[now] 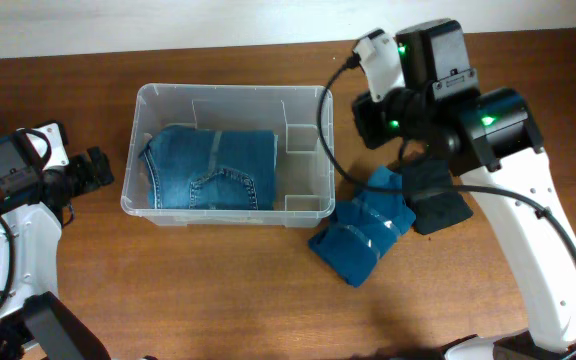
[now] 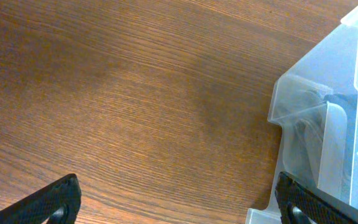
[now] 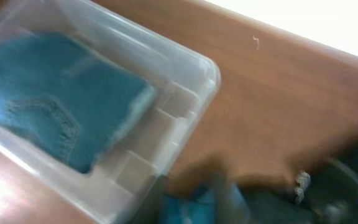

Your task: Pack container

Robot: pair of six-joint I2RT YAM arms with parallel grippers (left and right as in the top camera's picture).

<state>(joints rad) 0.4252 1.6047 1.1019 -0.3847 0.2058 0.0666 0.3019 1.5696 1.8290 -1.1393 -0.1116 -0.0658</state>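
Container [image 1: 134,150] sat at middle of desk [image 1: 218,290]. Folded jeans [image 1: 213,168] already inside, right part unfilled. Second blue garment [image 1: 363,238] lay on desk just beside container's right end, not yet packed. Right hand [image 1: 433,200] above it; grip impossible to tell, view blurred. Left hand [image 1: 96,167] released, near container's left end.

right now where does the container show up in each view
overhead: the container sits left of centre, with jeans folded inside.
left wrist: only one corner shows, at the right edge.
right wrist: it fills the upper left, blurred, its rim corner near centre top.
shared landmark: the wooden table it stands on is in all three.
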